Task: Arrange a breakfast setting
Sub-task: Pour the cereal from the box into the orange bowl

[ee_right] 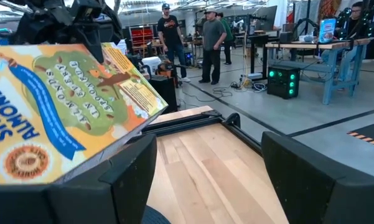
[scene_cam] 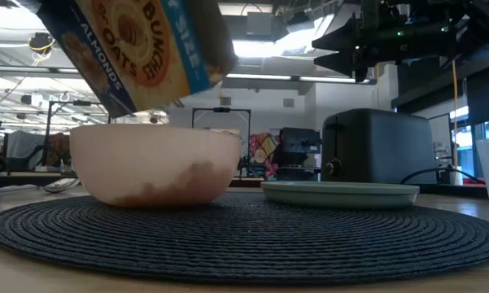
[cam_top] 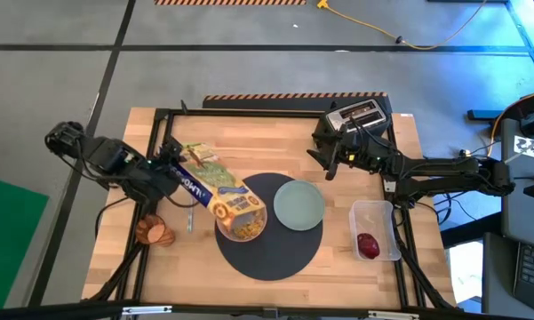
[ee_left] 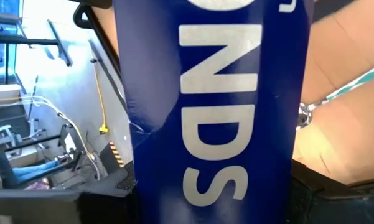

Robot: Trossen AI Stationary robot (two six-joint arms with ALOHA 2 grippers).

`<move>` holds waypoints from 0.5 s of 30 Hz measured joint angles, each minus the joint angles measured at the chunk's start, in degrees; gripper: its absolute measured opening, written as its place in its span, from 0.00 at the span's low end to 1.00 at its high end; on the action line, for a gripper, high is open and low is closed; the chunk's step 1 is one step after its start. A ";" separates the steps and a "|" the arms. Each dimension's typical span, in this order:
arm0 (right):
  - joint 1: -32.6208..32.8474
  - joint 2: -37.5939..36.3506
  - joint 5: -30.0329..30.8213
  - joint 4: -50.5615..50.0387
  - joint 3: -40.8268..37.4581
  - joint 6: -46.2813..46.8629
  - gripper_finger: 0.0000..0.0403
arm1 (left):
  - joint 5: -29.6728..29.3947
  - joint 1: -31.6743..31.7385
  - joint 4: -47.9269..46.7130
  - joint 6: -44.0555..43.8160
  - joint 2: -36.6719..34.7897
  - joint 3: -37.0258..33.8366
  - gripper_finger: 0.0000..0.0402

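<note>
My left gripper [cam_top: 178, 176] is shut on the blue-and-yellow cereal box [cam_top: 218, 191], which is tilted with its open end over the translucent pink bowl [cam_top: 243, 228]. The bowl holds some cereal and stands on the round dark grey mat [cam_top: 275, 258], beside the pale green plate [cam_top: 298, 204]. My right gripper [cam_top: 325, 165] is open and empty, in the air between the plate and the black toaster [cam_top: 360, 116]. The metal spoon [cam_top: 188, 219] and the amber cup [cam_top: 153, 231] lie left of the mat. The small red fruit [cam_top: 367, 244] sits in a clear tub. My left gripper holds the cereal box by its closed end [cam_top: 188, 178], one finger on either side of the blue narrow face [ee_left: 218, 155]. It comes from the table's left. The box is lifted clear and slants down to the right, its open end [scene_cam: 187, 81] just above the bowl's rim [scene_cam: 154, 130].
The clear tub [cam_top: 376, 229] stands right of the mat, near the table's right edge. The toaster stands at the far right with a cable. A black frame [cam_top: 160, 114] runs around the table. People stand in the room beyond [ee_right: 211, 37].
</note>
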 joint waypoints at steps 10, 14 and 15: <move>0.00 0.00 -0.07 0.00 0.00 0.00 0.69 | -0.29 0.00 0.01 -7.88 -5.67 0.00 0.54; 0.00 0.00 -0.62 0.02 0.00 0.00 0.69 | -0.64 0.00 1.07 -11.93 -7.87 0.00 0.54; 0.00 0.00 -0.86 0.02 0.00 -0.02 0.69 | -0.70 -0.02 1.60 -13.04 -8.43 0.00 0.54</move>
